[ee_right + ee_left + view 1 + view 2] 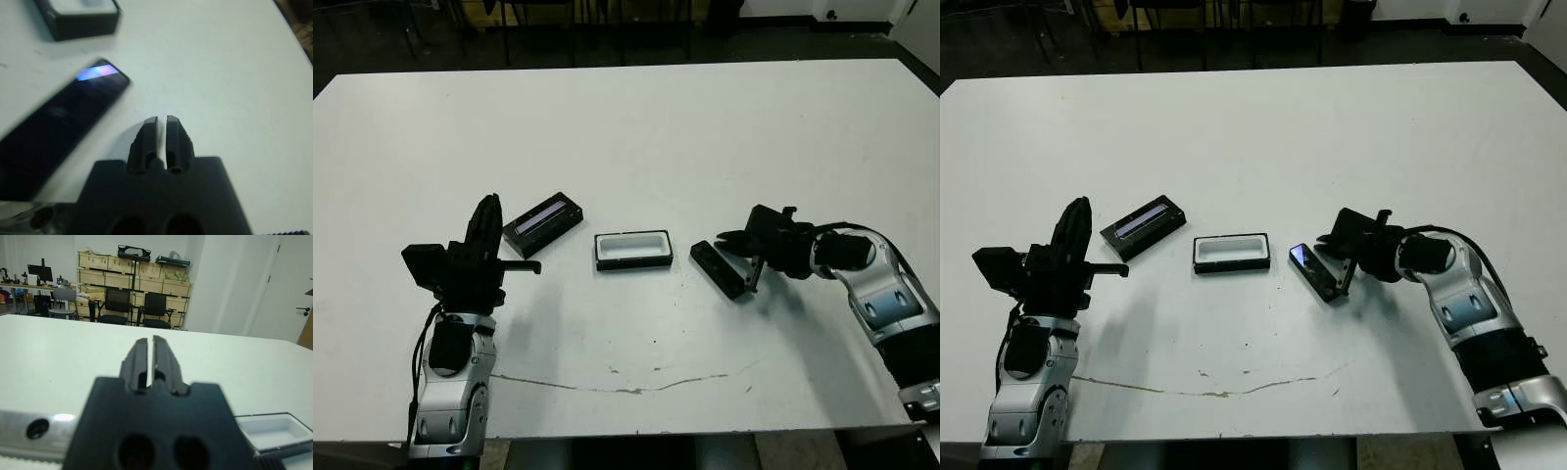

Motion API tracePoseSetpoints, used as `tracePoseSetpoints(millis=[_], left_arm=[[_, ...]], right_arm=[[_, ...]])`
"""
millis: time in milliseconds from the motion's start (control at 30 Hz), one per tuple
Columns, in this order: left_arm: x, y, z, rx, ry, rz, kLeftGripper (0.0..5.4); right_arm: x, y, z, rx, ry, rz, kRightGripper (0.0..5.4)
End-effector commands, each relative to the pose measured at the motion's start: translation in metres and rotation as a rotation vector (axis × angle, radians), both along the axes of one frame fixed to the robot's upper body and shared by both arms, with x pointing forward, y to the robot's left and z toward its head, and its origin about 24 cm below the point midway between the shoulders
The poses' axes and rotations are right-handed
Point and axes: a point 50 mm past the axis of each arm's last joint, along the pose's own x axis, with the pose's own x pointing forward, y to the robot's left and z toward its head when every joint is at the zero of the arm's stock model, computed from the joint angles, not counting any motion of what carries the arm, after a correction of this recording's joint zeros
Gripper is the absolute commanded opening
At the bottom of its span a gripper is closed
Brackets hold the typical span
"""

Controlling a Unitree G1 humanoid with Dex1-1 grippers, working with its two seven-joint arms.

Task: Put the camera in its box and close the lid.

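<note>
Left gripper (487, 223): nearest the head camera, on the near side of the table and well to the left of the box; fingers (146, 360) pressed almost together with only a thin slit between them, holding nothing, pointing away across the table.
Right gripper (1325, 240): right of the box, just beside the camera's right edge; fingers (168, 137) clenched nearly shut on empty air, pointing toward the box; whether the gripper body touches the camera I cannot tell.
Camera (1316, 271): lying flat on the table just right of the box, apart from it, turned at a slant to the box's long side; glossy bluish-purple patch at the end nearer the box; not inside the box.
Box (632, 249): upright on the table between the two grippers, open, white lining showing, nothing in it.
Lid (543, 224): flat on the table just left of the box and a little farther back, slanted, grey stripe up; apart from the box and near the left gripper's fingers without touching them.
Table (636, 137): white, with a thin dark wavy mark along its near side, nearer than the box.
Background: chairs (117, 306) and stacked wooden crates (132, 274) beyond the table's far edge in the left wrist view.
</note>
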Motion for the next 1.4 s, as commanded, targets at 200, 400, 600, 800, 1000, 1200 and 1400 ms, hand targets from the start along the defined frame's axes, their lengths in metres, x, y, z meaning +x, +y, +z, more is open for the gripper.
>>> tracePoseSetpoints(millis=[200, 400, 600, 800, 1000, 1200, 1400], left_arm=[[-0.002, 0.002, -0.007, 0.001, 0.033, 0.008, 0.01], [-0.002, 0.003, -0.007, 0.003, 0.03, 0.01, 0.01], [-0.002, 0.003, -0.007, 0.0, 0.035, 0.011, 0.0], [-0.003, 0.004, -0.007, 0.004, 0.031, 0.008, 0.0], [-0.002, 0.004, -0.008, -0.003, 0.033, 0.002, 0.0], [-0.002, 0.003, -0.007, -0.002, 0.033, 0.003, 0.0], [-0.002, 0.004, -0.007, 0.003, 0.038, 0.007, 0.0]], right_arm=[[-0.007, -0.021, 0.041, 0.235, -0.112, -0.11, 0.0], [-0.028, -0.017, 0.06, 0.52, -0.102, -0.165, 0.0], [-0.05, -0.005, 0.043, 0.572, -0.085, -0.195, 0.45], [-0.058, 0.004, 0.011, 0.566, -0.043, -0.243, 1.48], [-0.063, 0.011, -0.005, 0.576, -0.019, -0.269, 2.55], [-0.072, 0.02, -0.006, 0.538, -0.038, -0.281, 3.59], [-0.077, 0.023, -0.009, 0.52, -0.03, -0.283, 4.65]])
